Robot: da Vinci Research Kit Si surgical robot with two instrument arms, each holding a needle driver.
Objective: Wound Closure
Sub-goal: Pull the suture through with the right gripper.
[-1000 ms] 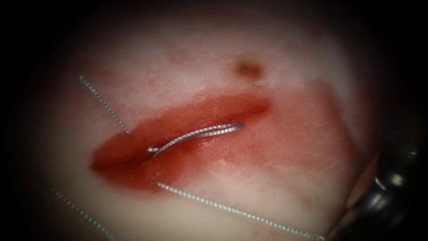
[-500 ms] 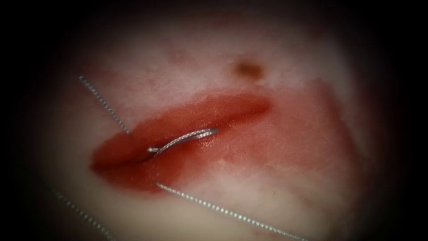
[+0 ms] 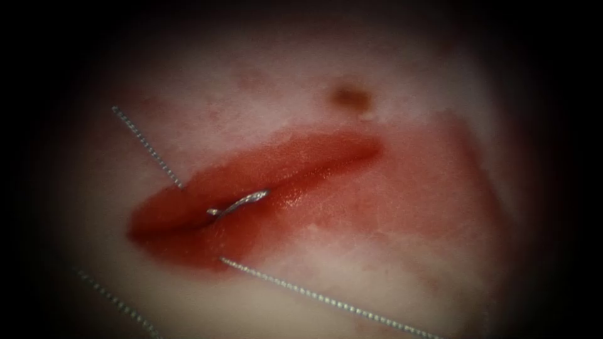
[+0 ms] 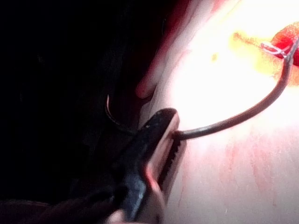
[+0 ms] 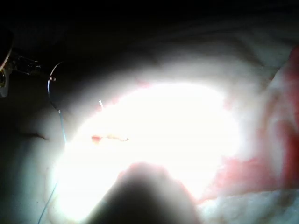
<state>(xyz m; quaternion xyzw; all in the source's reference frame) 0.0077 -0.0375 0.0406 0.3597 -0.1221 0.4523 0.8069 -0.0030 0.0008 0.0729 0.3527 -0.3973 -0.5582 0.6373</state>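
The tissue (image 3: 264, 81) has a red cut (image 3: 282, 160) running from lower left to upper right. A short loop of thread (image 3: 239, 202) lies in the cut near its left end. One strand (image 3: 146, 145) enters the tissue on the cut's left side, and another strand (image 3: 326, 300) leaves on its right side. In the left wrist view my left tool (image 4: 173, 126) is shut on the curved needle (image 4: 243, 116), about a third along its curve. The needle is held off the tissue. A dark blurred shape, my right tool (image 5: 145, 196), hangs over the tissue.
Red fluid (image 3: 408, 188) stains the tissue to the right of the cut. A brown spot (image 3: 350, 97) sits above the cut's right end. A third strand (image 3: 116, 302) crosses the lower left. The right wrist view has the left tool (image 5: 18, 65) with needle (image 5: 50, 84) and trailing thread (image 5: 61, 128).
The thread loop in the cut has shortened steadily towards the left, being pulled through. The right tool has drawn back out of the endoscope view's lower right edge.
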